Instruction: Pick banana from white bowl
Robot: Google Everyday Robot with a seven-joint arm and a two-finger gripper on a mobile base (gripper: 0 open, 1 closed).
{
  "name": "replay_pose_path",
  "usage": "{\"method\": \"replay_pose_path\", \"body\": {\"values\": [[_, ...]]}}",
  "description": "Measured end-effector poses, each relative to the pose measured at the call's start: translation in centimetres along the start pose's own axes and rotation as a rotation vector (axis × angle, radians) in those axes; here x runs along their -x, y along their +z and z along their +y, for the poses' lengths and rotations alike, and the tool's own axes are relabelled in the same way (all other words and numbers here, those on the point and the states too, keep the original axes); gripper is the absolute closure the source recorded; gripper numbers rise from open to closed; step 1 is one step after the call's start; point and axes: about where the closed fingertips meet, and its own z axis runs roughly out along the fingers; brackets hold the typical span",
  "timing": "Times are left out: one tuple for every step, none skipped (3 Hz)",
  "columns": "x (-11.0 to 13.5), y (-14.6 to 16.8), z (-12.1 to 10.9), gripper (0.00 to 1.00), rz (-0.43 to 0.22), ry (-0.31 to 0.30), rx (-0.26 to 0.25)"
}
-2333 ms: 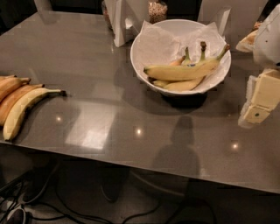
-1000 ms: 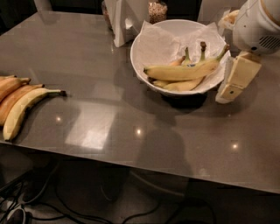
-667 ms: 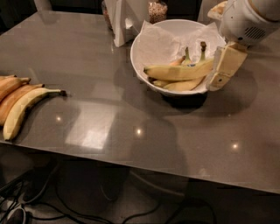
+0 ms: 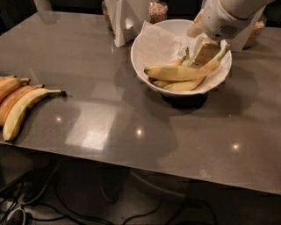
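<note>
The white bowl stands at the back right of the grey table, lined with crumpled white paper. A long yellow banana lies across it, its greenish stem pointing up to the right by the rim. A second banana lies under it at the front. My gripper hangs from the white arm at the top right and reaches down into the bowl, right above the long banana's right half, close to or touching it.
Several loose bananas, some orange-tinged, lie at the table's left edge. A white upright stand and a jar of nuts are behind the bowl, with another jar at the right. Cables lie on the floor below.
My gripper has moved left and up the picture, from beside the bowl's right side to over the rim and down into the bowl above the banana. The bananas have not moved.
</note>
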Motion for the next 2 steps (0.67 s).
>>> {"method": "replay_pose_path", "body": {"values": [[0.4,2.1,-0.7,0.50,0.003,-0.020,0.014],[0.8,4.9,-0.6,0.47,0.011,-0.034,0.054]]}}
